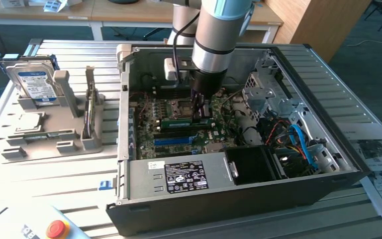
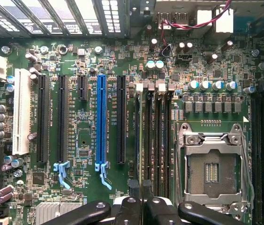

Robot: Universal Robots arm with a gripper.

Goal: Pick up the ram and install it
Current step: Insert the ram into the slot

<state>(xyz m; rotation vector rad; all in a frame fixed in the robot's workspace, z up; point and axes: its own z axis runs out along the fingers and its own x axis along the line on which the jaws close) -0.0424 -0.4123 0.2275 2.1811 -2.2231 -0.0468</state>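
Note:
The ram (image 1: 183, 121) is a narrow green stick, held level and low over the motherboard inside the open computer case (image 1: 244, 196). My gripper (image 1: 201, 113) reaches straight down onto it and is shut on its top edge. In the wrist view the ram (image 2: 137, 136) appears edge-on as a thin line beside the black memory slots (image 2: 156, 140), with my gripper (image 2: 140, 190) closed around it. I cannot tell whether the ram is seated in a slot. The bare processor socket (image 2: 212, 171) lies just beyond those slots.
A grey fixture (image 1: 48, 142) at the exterior view's left holds a hard drive (image 1: 33, 84), a square silver chip (image 1: 28, 121) and a thin upright board (image 1: 90, 107). The power supply (image 1: 177, 177), cables (image 1: 297, 139) and case walls crowd the motherboard. A red button (image 1: 57, 229) sits near the front edge.

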